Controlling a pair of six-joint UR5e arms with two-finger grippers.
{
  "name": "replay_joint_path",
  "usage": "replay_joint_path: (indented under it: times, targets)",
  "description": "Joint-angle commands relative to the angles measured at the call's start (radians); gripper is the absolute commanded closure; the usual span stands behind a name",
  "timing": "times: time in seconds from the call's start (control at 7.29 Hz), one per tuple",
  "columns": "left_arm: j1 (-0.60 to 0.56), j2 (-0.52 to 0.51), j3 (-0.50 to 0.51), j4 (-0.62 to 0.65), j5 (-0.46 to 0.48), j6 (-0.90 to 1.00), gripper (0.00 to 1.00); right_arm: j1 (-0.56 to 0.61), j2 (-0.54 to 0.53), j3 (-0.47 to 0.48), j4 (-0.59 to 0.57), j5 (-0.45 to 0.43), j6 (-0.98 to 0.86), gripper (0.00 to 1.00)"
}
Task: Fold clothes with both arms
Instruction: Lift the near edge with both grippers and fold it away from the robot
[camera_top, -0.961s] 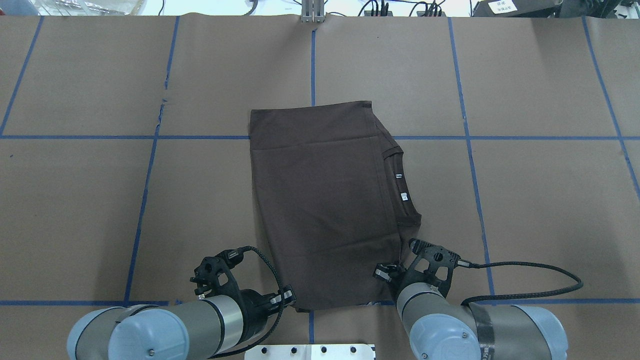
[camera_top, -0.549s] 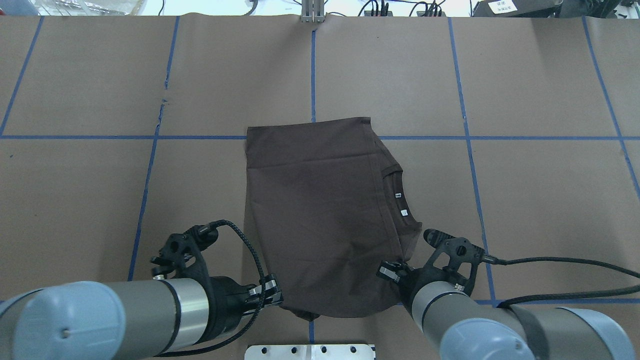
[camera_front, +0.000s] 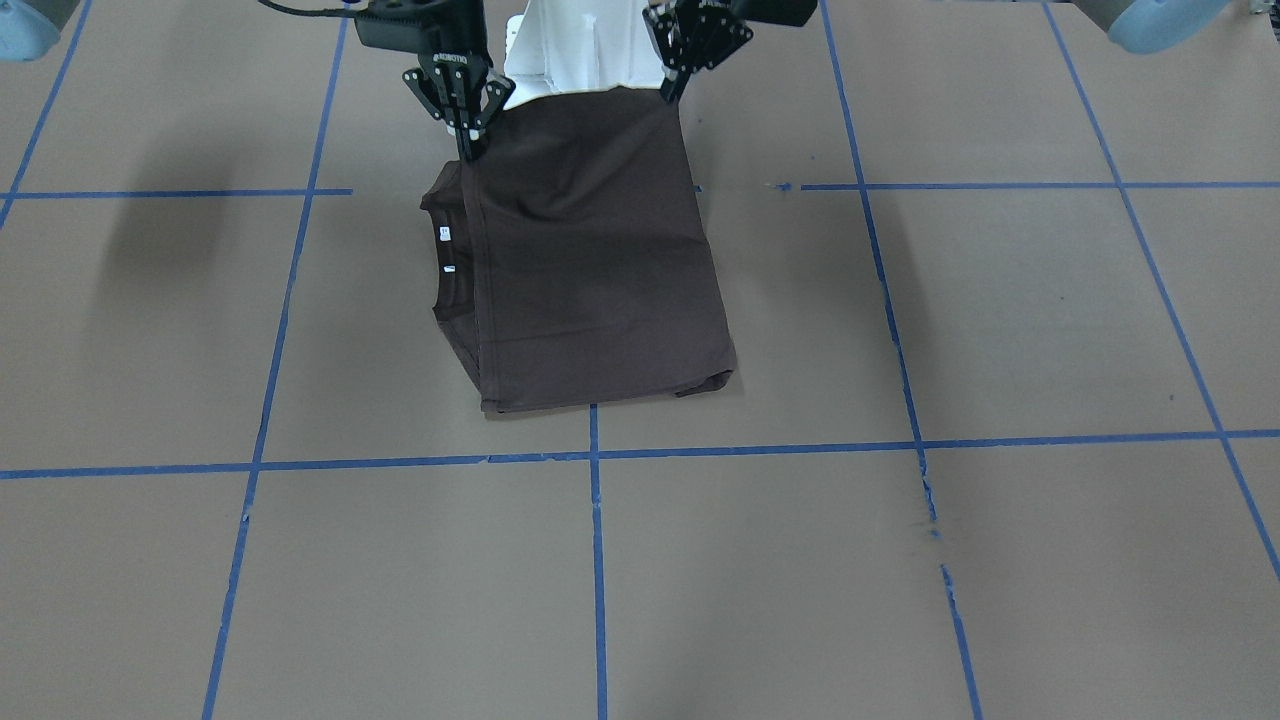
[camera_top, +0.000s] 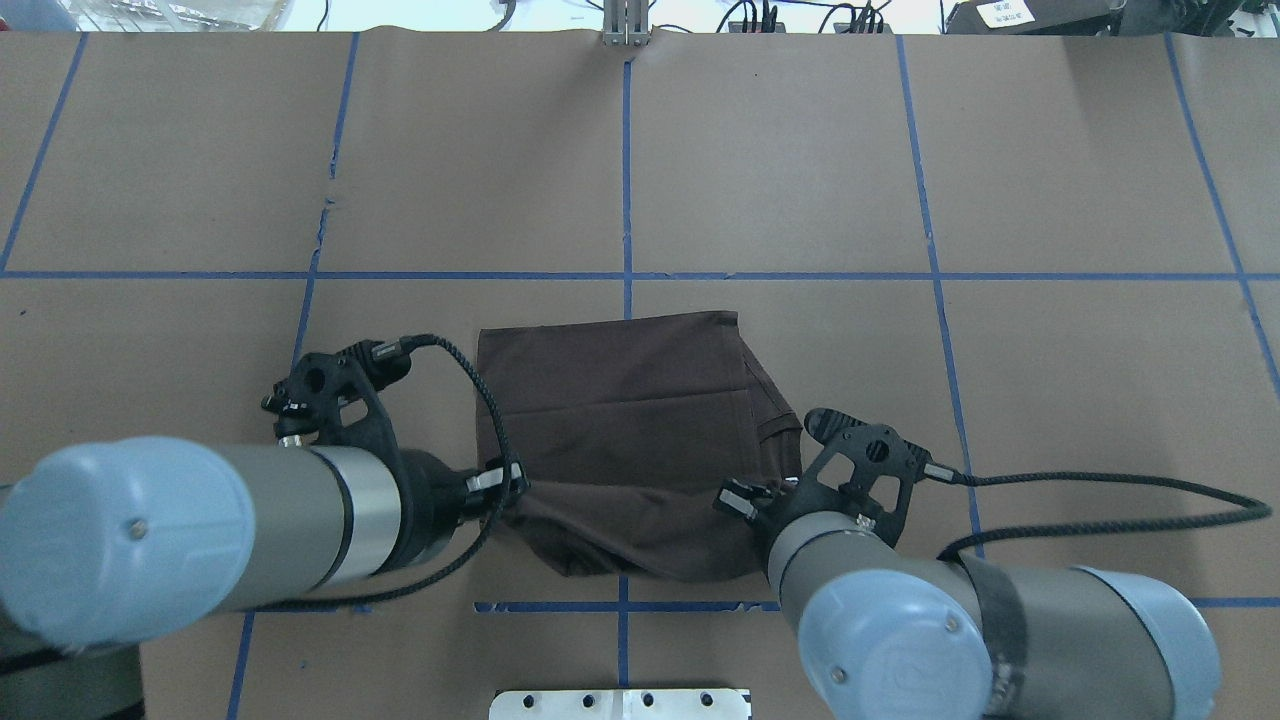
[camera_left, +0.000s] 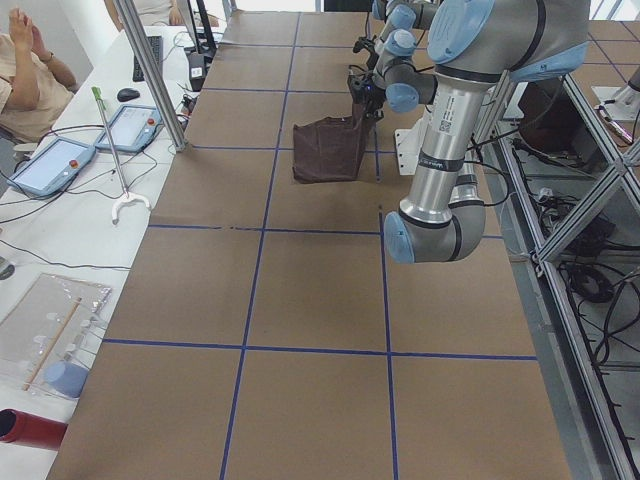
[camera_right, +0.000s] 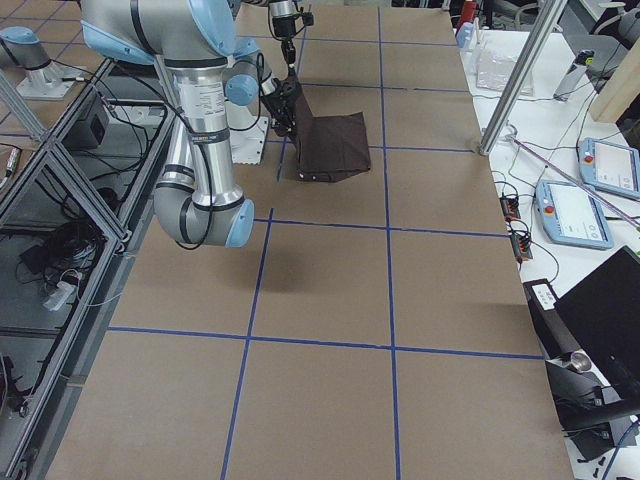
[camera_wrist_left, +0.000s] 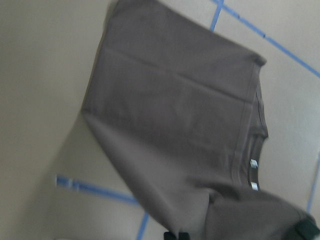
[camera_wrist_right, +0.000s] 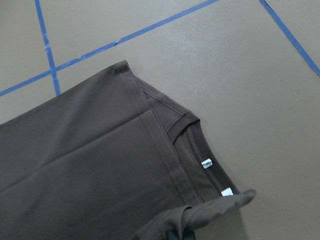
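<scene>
The dark brown T-shirt (camera_top: 630, 400) is folded into a rectangle, with its collar and white labels (camera_front: 444, 233) on my right. Both grippers hold its near edge up off the table, so it slopes down to its far edge (camera_front: 600, 395), which rests on the table. My left gripper (camera_front: 664, 95) is shut on the near left corner. My right gripper (camera_front: 468, 148) is shut on the near right corner by the collar. The right wrist view shows the collar and labels (camera_wrist_right: 206, 163) below pinched cloth. The left wrist view shows the shirt (camera_wrist_left: 175, 125) hanging below.
The table is covered in brown paper (camera_top: 1050, 400) with a grid of blue tape lines (camera_top: 625, 150). The white bolted pedestal (camera_top: 620, 703) is at the near edge between the arms. A side table with tablets (camera_left: 60, 160) and an operator (camera_left: 30, 70) lies beyond the far edge.
Both grippers have lifted the shirt's near edge. The shirt's far edge has slid towards the robot, across the blue line. Both arms have risen, closer to the overhead camera.
</scene>
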Motion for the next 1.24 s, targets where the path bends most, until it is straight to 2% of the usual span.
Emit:
replay_joint_path:
  times: [0.0, 0.27, 0.41, 0.69, 0.82, 1.1]
  targets:
    - [-0.116, -0.043, 0.140, -0.029, -0.002, 0.102, 1.00, 0.138, 0.099, -0.153, 0.027, 0.063, -0.055, 1.00]
    - [-0.182, -0.051, 0.321, -0.201, -0.002, 0.133, 1.00, 0.231, 0.119, -0.356, 0.266, 0.109, -0.124, 1.00]
    - [-0.210, -0.066, 0.424, -0.274, -0.002, 0.169, 1.00, 0.263, 0.148, -0.451, 0.323, 0.123, -0.135, 1.00]
    - [-0.251, -0.084, 0.555, -0.359, -0.002, 0.225, 1.00, 0.292, 0.213, -0.576, 0.359, 0.137, -0.149, 1.00]
    - [-0.256, -0.091, 0.611, -0.401, 0.000, 0.237, 1.00, 0.297, 0.211, -0.609, 0.395, 0.140, -0.152, 1.00]
    - [-0.256, -0.092, 0.644, -0.439, -0.001, 0.262, 1.00, 0.300, 0.210, -0.626, 0.402, 0.142, -0.175, 1.00]
